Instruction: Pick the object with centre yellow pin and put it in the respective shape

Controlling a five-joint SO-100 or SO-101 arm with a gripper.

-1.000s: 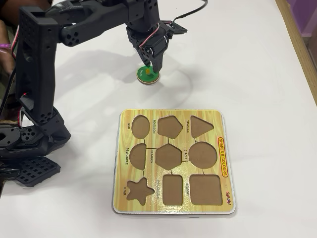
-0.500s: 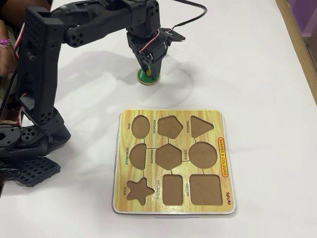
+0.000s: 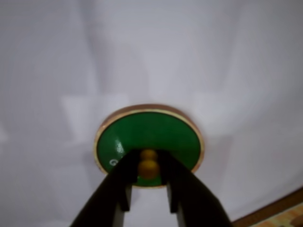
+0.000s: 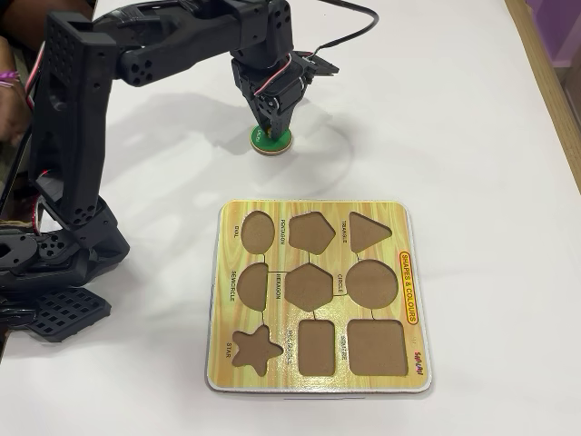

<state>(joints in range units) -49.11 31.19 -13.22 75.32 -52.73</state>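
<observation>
Wrist view shows the black two-finger gripper (image 3: 149, 166) with its jaws closed on the small yellow pin (image 3: 148, 164) at the centre of a round green wooden disc (image 3: 156, 135), which lies flat on the white table (image 3: 57, 56). Overhead view alone shows where this happens: the gripper (image 4: 270, 130) points down onto the disc (image 4: 271, 139), well apart from the yellow wood-grain shape board (image 4: 318, 295), whose oval, pentagon, triangle, semicircle, hexagon, circle, star, rectangle and square recesses are all unfilled.
</observation>
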